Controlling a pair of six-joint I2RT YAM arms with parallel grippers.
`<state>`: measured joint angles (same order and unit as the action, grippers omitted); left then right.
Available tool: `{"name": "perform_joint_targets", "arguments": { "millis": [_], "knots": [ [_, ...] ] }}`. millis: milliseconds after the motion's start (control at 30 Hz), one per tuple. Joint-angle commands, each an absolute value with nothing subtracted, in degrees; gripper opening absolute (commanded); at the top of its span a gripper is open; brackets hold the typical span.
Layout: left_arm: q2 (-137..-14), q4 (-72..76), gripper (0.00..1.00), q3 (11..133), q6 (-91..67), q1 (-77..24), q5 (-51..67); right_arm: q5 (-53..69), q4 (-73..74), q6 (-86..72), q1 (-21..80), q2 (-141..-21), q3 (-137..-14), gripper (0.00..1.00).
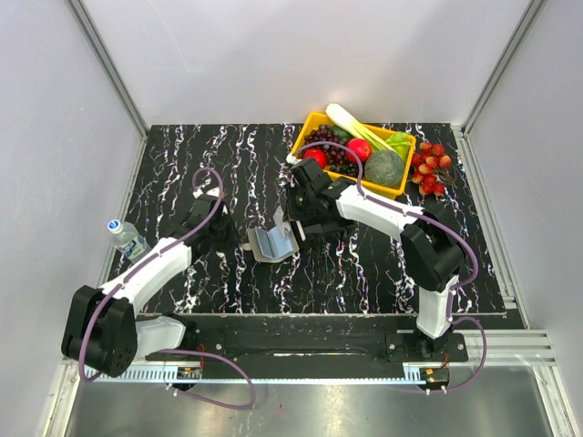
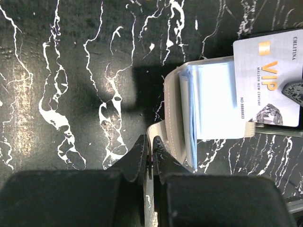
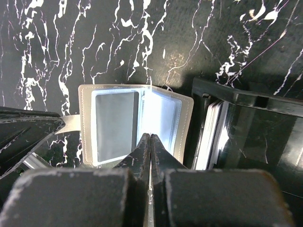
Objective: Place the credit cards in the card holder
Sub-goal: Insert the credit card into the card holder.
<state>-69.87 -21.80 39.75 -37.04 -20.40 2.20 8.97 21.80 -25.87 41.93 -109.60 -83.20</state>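
Observation:
The grey card holder (image 1: 271, 244) is held open above the black marbled table, its clear sleeves facing up (image 3: 135, 123). My left gripper (image 2: 151, 139) is shut on the holder's grey closing tab (image 2: 158, 128) at its left edge. My right gripper (image 3: 150, 137) is shut on a thin card held edge-on over the holder. In the left wrist view that card is a silver-grey VIP card with gold lettering (image 2: 267, 80), its end lying over the holder's sleeve (image 2: 213, 101). Several more cards (image 3: 213, 137) stand in a black tray (image 3: 246, 101) right of the holder.
A yellow basket (image 1: 314, 123) of vegetables and fruit stands at the back, with a bunch of red fruit (image 1: 431, 167) to its right. A small water bottle (image 1: 127, 238) stands at the table's left edge. White walls enclose the table.

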Motion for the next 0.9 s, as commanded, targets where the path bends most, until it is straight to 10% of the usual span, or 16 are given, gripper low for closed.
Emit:
{"name": "perform_joint_targets", "arguments": {
  "millis": [0, 867],
  "knots": [
    [-68.0, -20.7, 0.00, 41.7, -35.9, -20.5, 3.0, 5.7, 19.5, -26.2, 41.3, -104.1, -83.3, 0.00],
    [-68.4, -22.5, 0.00, 43.0, -35.5, -20.4, 2.3, 11.0, 18.4, -26.4, 41.3, -102.7, -82.4, 0.00]
  ]
}}
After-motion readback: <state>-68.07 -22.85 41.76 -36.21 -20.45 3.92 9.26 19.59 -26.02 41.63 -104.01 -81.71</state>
